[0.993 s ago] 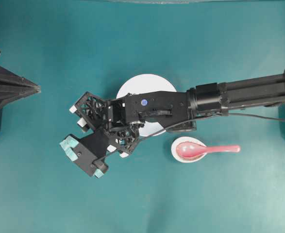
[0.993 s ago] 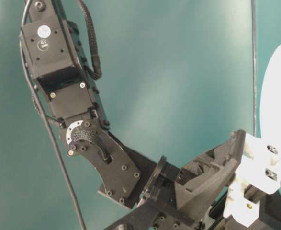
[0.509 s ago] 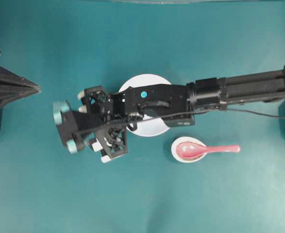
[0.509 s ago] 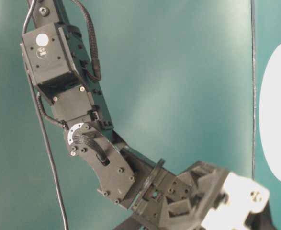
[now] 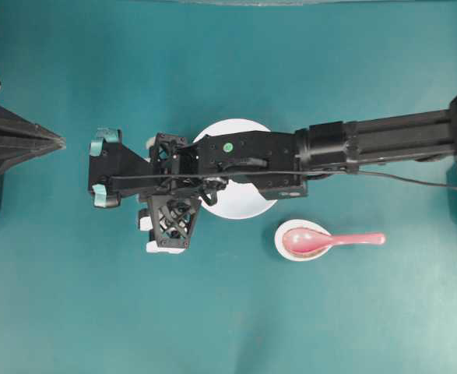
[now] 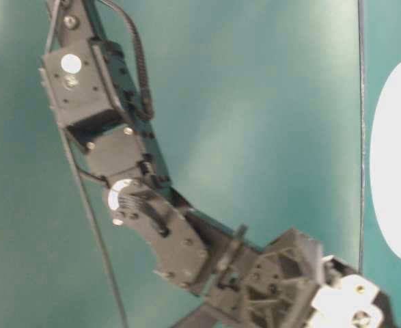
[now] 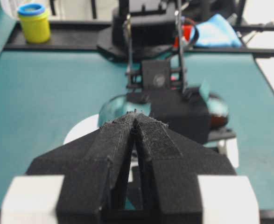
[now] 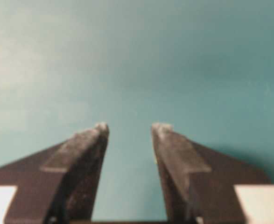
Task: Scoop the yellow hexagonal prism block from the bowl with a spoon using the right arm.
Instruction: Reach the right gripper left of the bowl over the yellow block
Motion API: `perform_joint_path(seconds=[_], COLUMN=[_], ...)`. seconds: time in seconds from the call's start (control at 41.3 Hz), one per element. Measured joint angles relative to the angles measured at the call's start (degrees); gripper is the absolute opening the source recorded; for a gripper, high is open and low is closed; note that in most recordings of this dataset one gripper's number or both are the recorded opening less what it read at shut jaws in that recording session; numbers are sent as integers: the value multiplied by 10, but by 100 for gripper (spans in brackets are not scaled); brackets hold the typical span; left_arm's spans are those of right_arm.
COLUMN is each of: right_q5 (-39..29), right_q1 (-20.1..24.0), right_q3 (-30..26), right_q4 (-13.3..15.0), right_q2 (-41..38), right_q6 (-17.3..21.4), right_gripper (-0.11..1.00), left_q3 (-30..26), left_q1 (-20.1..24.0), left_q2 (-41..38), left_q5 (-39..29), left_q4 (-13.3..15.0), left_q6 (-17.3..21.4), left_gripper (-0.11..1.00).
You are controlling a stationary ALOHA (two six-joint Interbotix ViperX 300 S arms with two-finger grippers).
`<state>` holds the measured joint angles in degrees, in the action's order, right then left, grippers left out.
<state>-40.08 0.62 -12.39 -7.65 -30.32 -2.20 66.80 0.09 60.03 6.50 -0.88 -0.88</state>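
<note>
The white bowl [image 5: 244, 204] sits mid-table, and my right arm lies across it and covers most of it. The yellow hexagonal prism block is hidden. My right gripper [image 5: 102, 167] hangs beyond the bowl's left side, its fingertips [image 5: 106, 139] apart. It stands open over bare teal surface [image 8: 129, 127] with nothing between the jaws. The pink-red spoon [image 5: 333, 239] lies right of the bowl, its scoop resting in a small speckled dish [image 5: 284, 248] and its handle pointing right. My left gripper [image 5: 57, 142] is parked at the left edge, shut and empty [image 7: 136, 115].
The bowl's edge [image 6: 398, 164] shows at the right of the table-level view, with the right arm's links to the left of it. A yellow jar with a blue lid [image 7: 34, 21] and a blue cloth [image 7: 216, 32] sit behind the table's far end.
The right gripper has rolled at the wrist, staying open. The spoon, dish and left arm have not moved.
</note>
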Motion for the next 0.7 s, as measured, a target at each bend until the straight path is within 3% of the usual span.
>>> perform_joint_path(seconds=[0.509, 0.703], right_q5=[-6, -5], right_q1=[-6, -10], right_q3=[-6, -7], right_q4=[18, 43], right_q2=[-41, -45], right_q6=[2, 2], right_gripper=[49, 49], left_q3=[0, 0], left_q1=[0, 0], left_q2=[0, 0], left_q5=[0, 0], left_q4=[1, 1], left_q6=[0, 0], left_gripper=[6, 6])
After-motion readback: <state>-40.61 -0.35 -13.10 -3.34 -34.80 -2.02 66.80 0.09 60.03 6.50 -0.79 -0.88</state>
